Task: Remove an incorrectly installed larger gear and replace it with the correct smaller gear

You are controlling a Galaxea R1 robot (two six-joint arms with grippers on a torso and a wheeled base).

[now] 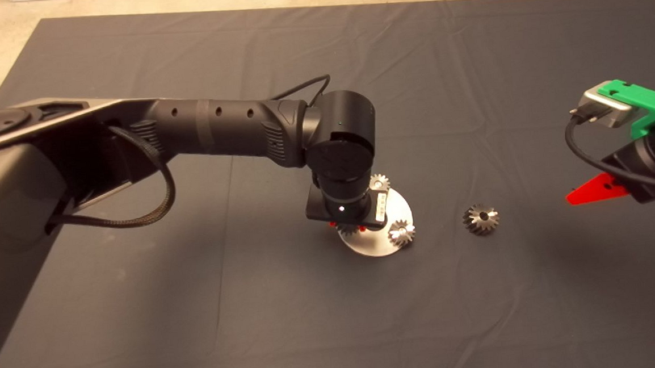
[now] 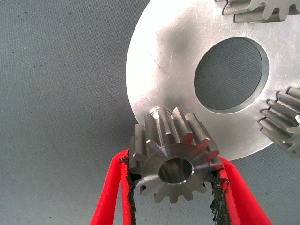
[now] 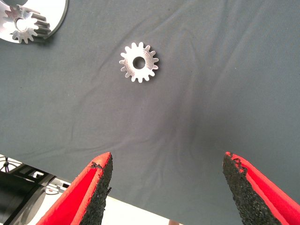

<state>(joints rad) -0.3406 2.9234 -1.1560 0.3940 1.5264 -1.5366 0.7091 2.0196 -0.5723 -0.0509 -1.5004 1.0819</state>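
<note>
My left gripper [image 2: 176, 197] is shut on the smaller gear [image 2: 176, 161], a shiny steel toothed gear held by its sides over the near rim of the round steel plate [image 2: 173, 61]. In the head view this gripper [image 1: 346, 226] is mostly hidden under its own wrist, at the plate [image 1: 374, 248]. The larger gear [image 1: 481, 219] lies loose on the mat to the right of the plate, hole facing up, and appears again as the gear [image 3: 139, 62] ahead of my right gripper [image 3: 168, 187]. That gripper is open and empty, hanging at the right edge [image 1: 598, 189].
Two more small gears [image 1: 379, 182] [image 1: 401, 233] sit on the plate, which has a wide round hole [image 2: 230, 75] in its middle. The dark mat [image 1: 313, 321] covers the table. Its left and far edges meet pale floor.
</note>
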